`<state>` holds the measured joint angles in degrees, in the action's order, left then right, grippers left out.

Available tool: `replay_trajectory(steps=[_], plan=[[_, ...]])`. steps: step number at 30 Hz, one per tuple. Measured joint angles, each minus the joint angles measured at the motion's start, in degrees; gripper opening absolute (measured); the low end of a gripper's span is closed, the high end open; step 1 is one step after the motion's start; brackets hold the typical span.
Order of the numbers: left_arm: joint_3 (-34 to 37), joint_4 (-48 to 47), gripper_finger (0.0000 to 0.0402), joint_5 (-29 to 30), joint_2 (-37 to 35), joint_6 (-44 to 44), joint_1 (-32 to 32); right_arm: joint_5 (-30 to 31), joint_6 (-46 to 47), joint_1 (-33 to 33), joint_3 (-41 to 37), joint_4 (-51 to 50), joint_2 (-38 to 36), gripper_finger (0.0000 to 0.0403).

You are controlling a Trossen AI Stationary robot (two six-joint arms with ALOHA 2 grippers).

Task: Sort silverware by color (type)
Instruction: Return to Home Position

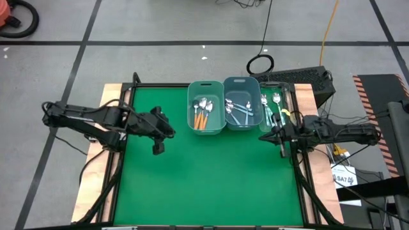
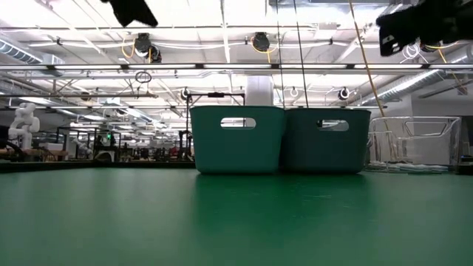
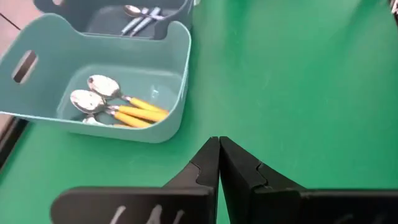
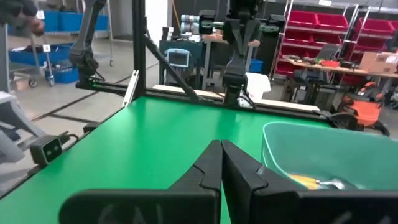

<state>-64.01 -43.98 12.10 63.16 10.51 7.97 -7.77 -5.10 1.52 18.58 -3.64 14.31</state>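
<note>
Found left tool (image 1: pixel 158 146) raised over the left part of the green counter (image 1: pixel 211 185), apart from the bins. Confirmed in left wrist view: fingers (image 3: pixel 208 165) pressed together, nothing between them.

Found right tool (image 1: pixel 280 145) raised at the counter's right edge, just beside the near end of the rightmost container. Confirmed in right wrist view: fingers (image 4: pixel 210 167) likewise closed and empty.

Checked low view: both arms at the top of the picture, well above the counter surface.

Located silverware, all at the far side of the counter:
- orange-handled spoons (image 1: pixel 202 115) lying in the left teal bin (image 1: pixel 192 107), bowls toward the far wall, handles bunched side by side.
- blue-handled spoons (image 1: pixel 239 110) lying in the middle bin (image 1: pixel 257 108), criss-crossed.
- green-handled spoons (image 1: pixel 270 110) lying to the right of the middle bin, seemingly inside a clear basket (image 2: pixel 414 144); could not make out its walls from above.

Noted left and middle bins touching side by side, upright, handle slots facing the low camera. Counted no exact number of spoons; overlap too heavy.
</note>
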Motion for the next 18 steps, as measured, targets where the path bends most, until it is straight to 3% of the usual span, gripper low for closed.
replay_trajectory(steps=[8, 18], plan=[[14.84, 17.16, 0.0004, 1.97, -12.18, 0.56, 0.04, 0.28, 1.59, 0.00, -8.55, 11.89, -0.11, 0.0000], [26.69, 16.53, 0.0002, 3.39, -30.00, -1.07, 0.04, 0.50, 2.93, -0.02, -12.09, 13.30, -0.13, 0.0000]])
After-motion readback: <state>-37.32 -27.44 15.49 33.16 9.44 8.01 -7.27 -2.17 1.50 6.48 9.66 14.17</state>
